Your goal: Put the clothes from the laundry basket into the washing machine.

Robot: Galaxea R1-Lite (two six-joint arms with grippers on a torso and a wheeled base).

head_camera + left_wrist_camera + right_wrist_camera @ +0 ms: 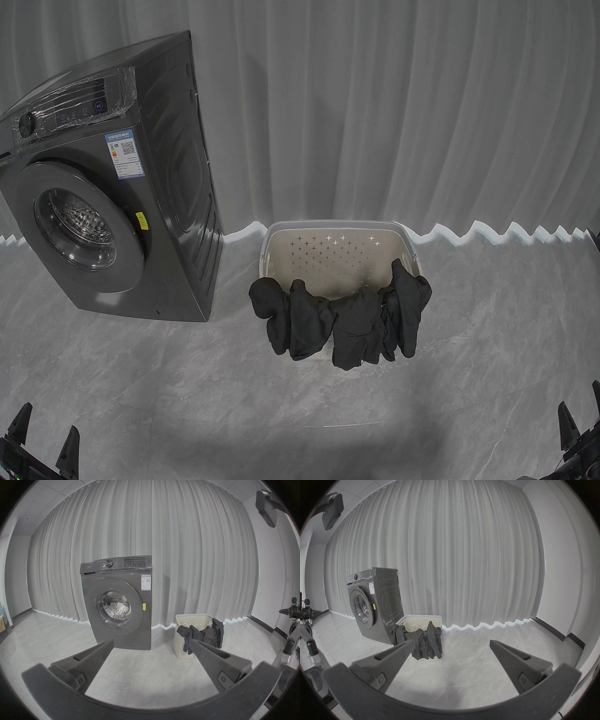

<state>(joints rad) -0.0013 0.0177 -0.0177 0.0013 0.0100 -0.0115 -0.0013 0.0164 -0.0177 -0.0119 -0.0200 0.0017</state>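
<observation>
A cream laundry basket stands on the floor ahead, with dark clothes draped over its near rim. A dark grey washing machine stands to its left, its round door shut. My left gripper sits low at the near left, open and holding nothing. My right gripper sits low at the near right, also open and holding nothing. The left wrist view has the washing machine, the basket, the clothes and my left gripper. The right wrist view has the basket, the clothes and my right gripper.
White curtains hang behind the machine and basket. Grey marble floor lies open between me and the basket. A wall with a dark skirting runs along the far right.
</observation>
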